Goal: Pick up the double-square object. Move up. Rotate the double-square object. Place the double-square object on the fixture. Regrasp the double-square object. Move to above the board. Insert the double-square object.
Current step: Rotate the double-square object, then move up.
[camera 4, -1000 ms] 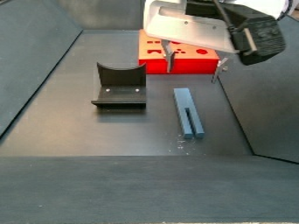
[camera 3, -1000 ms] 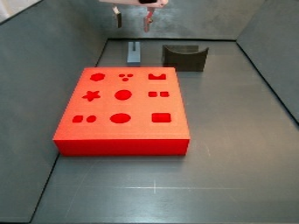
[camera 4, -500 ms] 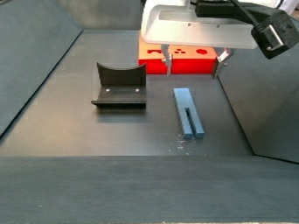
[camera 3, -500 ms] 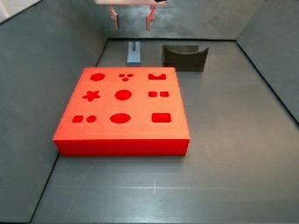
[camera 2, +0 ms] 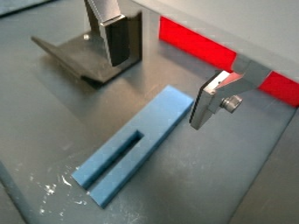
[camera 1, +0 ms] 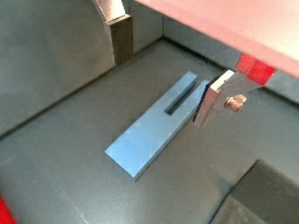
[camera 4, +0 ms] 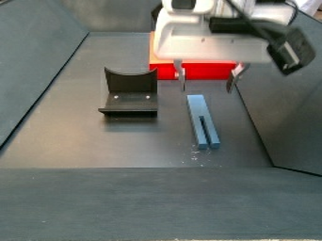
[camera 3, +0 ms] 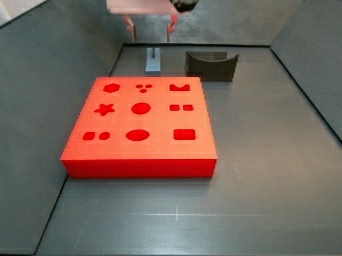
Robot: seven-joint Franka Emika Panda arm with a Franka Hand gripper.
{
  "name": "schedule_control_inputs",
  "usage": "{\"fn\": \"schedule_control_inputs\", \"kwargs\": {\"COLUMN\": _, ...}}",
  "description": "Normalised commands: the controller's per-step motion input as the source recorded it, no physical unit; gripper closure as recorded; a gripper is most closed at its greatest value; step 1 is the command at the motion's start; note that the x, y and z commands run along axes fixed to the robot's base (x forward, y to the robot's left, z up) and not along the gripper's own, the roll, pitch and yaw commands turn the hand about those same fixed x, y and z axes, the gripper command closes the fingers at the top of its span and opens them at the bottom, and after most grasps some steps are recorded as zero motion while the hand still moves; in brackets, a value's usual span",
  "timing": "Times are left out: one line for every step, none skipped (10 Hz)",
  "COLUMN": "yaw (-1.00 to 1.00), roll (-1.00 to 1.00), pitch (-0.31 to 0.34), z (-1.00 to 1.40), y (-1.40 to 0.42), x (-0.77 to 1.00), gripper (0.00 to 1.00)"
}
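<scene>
Claw (camera 4: pixel 204 75) fingers are spread wide and empty, held above the far end of the double-square object (camera 4: pixel 202 120) — a slim blue-grey bar lying flat on the grey floor (camera 4: pixel 113 141). Beside it the fixture (camera 4: pixel 128 92) is seen, well apart, and beyond it the red board (camera 3: pixel 140 123). A pick could be spoiled if the descent is off-centre: one finger (camera 2: pixel 212 98) might land on the bar and push it askew.
</scene>
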Motion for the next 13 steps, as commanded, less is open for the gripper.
{"fn": "schedule_control_inputs", "kwargs": {"yaw": -0.03, "roll": -0.03, "pitch": -0.041, "z": -1.0, "y": 0.01, "x": 0.03, "gripper": 0.0}}
{"fn": "schedule_control_inputs", "kwargs": {"yaw": -0.01, "roll": -0.05, "pitch": -0.04, "z": -1.0, "y": 0.01, "x": 0.04, "gripper": 0.0}}
{"fn": "schedule_control_inputs", "kwargs": {"yaw": -0.01, "roll": -0.07, "pitch": -0.044, "z": -0.92, "y": 0.01, "x": 0.04, "gripper": 0.0}}
{"fn": "schedule_control_inputs", "kwargs": {"yaw": 0.0, "roll": -0.07, "pitch": -0.048, "z": -0.83, "y": 0.01, "x": 0.04, "gripper": 0.0}}
{"fn": "schedule_control_inputs", "kwargs": {"yaw": 0.0, "roll": -0.09, "pitch": -0.053, "z": -0.62, "y": 0.01, "x": 0.04, "gripper": 0.0}}
{"fn": "schedule_control_inputs", "kwargs": {"yaw": 0.01, "roll": -0.1, "pitch": -0.06, "z": -0.5, "y": 0.01, "x": 0.04, "gripper": 0.0}}
{"fn": "schedule_control_inputs", "kwargs": {"yaw": 0.01, "roll": -0.11, "pitch": -0.065, "z": -0.39, "y": 0.01, "x": 0.04, "gripper": 0.0}}
{"fn": "schedule_control_inputs", "kwargs": {"yaw": 0.02, "roll": -0.12, "pitch": -0.072, "z": -0.28, "y": 0.01, "x": 0.04, "gripper": 0.0}}
{"fn": "schedule_control_inputs", "kwargs": {"yaw": 0.0, "roll": 0.0, "pitch": 0.0, "z": 0.0, "y": 0.0, "x": 0.0, "gripper": 1.0}}
{"fn": "schedule_control_inputs", "kwargs": {"yaw": 0.0, "roll": 0.0, "pitch": 0.0, "z": 0.83, "y": 0.0, "x": 0.0, "gripper": 1.0}}
{"fn": "schedule_control_inputs", "kwargs": {"yaw": 0.0, "roll": 0.0, "pitch": 0.015, "z": 0.8, "y": 0.0, "x": -0.02, "gripper": 1.0}}
{"fn": "schedule_control_inputs", "kwargs": {"yaw": 0.0, "roll": 0.0, "pitch": 0.024, "z": 0.74, "y": 0.0, "x": -0.03, "gripper": 1.0}}
{"fn": "schedule_control_inputs", "kwargs": {"yaw": -0.01, "roll": 0.01, "pitch": 0.043, "z": 0.58, "y": 0.01, "x": -0.02, "gripper": 1.0}}
